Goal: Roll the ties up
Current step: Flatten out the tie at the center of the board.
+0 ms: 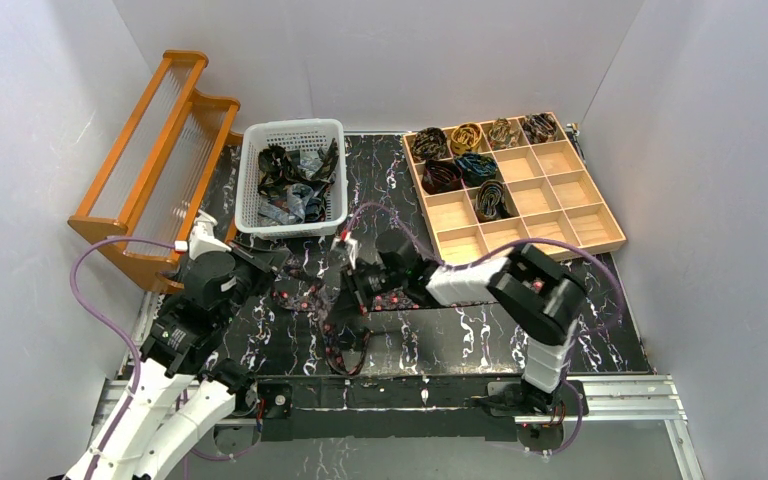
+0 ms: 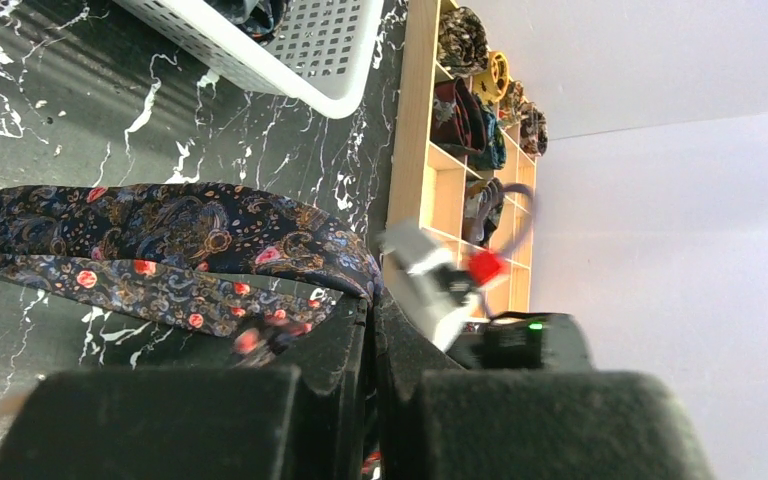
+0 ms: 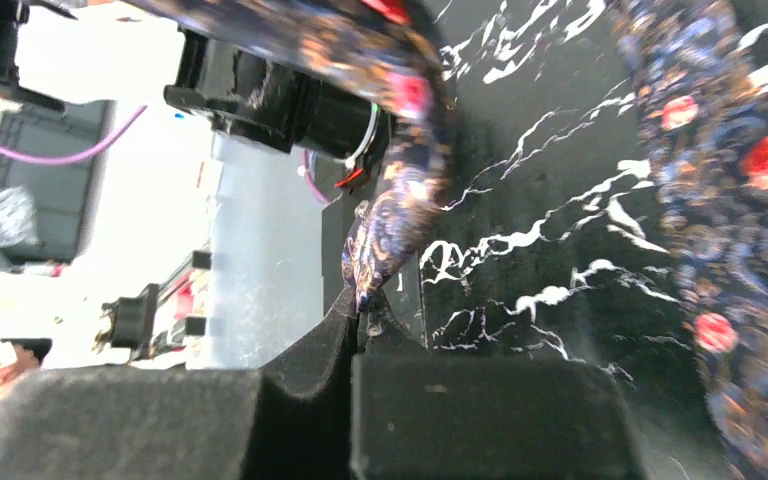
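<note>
Top view: dotted tie [image 1: 300, 298] partly hidden beneath right arm [image 1: 460, 280]. Right wrist view: same tie blurred, cut off by top and right edges.

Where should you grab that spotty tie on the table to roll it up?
Probably the narrow pointed tip, pinched across its flat faces, coming in from the end. The spotty tie is flat, thin and floppy, so the tip makes a small core to wind around. The right gripper is shut on that tip; the left gripper pinches it farther along.
</note>
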Controlling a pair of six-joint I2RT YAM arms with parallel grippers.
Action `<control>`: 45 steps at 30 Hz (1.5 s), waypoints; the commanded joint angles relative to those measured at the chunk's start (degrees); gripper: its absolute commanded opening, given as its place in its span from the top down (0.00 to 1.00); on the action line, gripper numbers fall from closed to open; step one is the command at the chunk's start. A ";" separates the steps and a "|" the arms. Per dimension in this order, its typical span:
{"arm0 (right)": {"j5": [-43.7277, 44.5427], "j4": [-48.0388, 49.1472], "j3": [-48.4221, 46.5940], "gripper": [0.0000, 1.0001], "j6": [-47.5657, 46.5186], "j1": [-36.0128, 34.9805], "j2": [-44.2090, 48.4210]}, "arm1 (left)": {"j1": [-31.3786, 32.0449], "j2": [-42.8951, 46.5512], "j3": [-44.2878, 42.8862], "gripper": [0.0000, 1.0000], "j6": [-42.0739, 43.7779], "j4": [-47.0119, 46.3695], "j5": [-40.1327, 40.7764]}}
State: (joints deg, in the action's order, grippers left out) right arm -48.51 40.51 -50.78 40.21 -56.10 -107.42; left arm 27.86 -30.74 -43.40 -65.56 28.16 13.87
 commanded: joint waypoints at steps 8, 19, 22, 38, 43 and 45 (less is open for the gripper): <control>26.16 -50.55 -9.85 0.99 -28.34 4.30 24.26 | -0.35 1.31 4.59 1.00 -1.66 -1.86 -1.07; 25.55 -60.05 -24.27 0.88 -34.85 4.38 11.98 | -0.35 -0.46 3.09 1.00 -1.27 2.96 3.36; 32.12 -62.37 -34.02 0.77 -30.54 4.44 3.53 | -0.35 -1.02 0.30 1.00 1.23 8.86 8.33; 31.08 -59.70 -4.79 0.37 -6.63 2.76 20.13 | -0.35 -2.88 -1.81 1.00 6.24 15.00 13.21; 34.53 -55.63 -2.59 0.31 -6.76 -1.17 18.94 | -0.35 -3.09 -2.71 1.00 6.85 16.11 14.19; 36.40 -55.21 -3.60 0.31 -7.86 -2.99 17.59 | -0.35 -3.01 -2.83 1.00 6.85 16.28 14.33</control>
State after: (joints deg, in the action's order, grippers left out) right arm -14.87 -20.80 -53.30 31.86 -56.25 -88.90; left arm 27.86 -33.67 -44.97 -59.59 42.61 25.15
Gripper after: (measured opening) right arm 0.687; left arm 0.012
